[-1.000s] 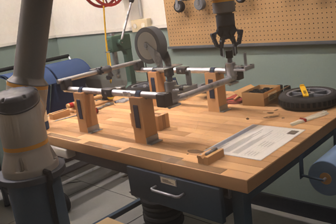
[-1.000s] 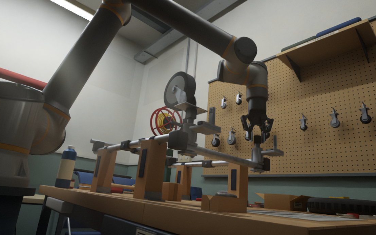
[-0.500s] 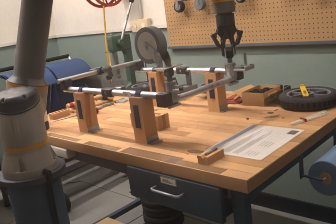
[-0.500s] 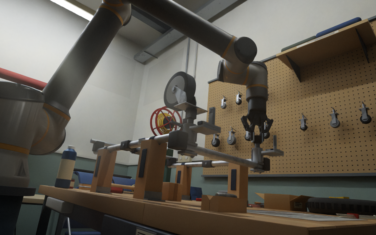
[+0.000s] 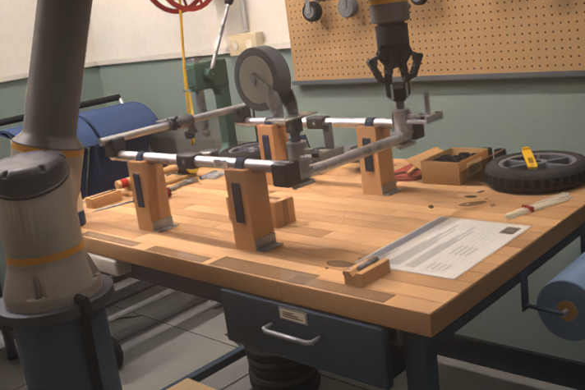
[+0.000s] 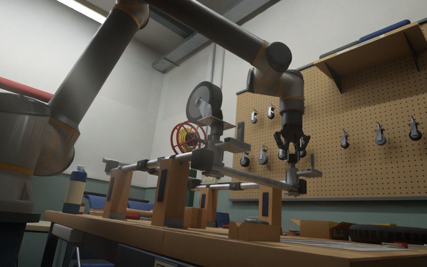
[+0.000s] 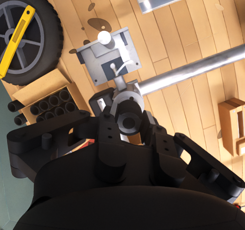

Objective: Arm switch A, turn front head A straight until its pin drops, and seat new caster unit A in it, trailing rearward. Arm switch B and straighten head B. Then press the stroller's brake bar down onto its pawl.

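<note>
The front head at the far right corner of the upturned stroller frame has a dark socket stub on top, and that stub is clamped in my closed gripper, which comes straight down on it. A flat grey plate with an upright post juts out from this head. The other front head, nearer the frame's middle, carries a large grey caster wheel pointing up.
Behind the bench hangs a pegboard with spare casters. The frame's tubes rest on wooden blocks. To the right lie a box of dark tubes, a spoked wheel and a paper sheet.
</note>
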`<state>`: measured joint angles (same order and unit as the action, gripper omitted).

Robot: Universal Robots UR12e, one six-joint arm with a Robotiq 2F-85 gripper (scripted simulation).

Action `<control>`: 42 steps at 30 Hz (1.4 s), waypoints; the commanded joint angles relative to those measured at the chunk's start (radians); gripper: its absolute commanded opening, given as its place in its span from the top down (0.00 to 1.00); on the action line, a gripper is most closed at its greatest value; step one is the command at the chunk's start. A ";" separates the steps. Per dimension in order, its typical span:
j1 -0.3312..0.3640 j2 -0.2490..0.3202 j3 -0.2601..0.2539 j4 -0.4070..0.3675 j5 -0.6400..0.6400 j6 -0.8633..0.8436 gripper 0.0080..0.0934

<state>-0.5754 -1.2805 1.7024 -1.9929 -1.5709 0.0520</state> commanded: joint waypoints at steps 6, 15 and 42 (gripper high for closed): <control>0.000 0.000 -0.001 -0.001 0.000 0.000 1.00; 0.000 -0.001 -0.001 0.000 0.000 0.000 1.00; 0.000 -0.001 -0.001 0.000 0.000 0.043 1.00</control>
<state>-0.5754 -1.2804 1.7023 -1.9926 -1.5708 0.0953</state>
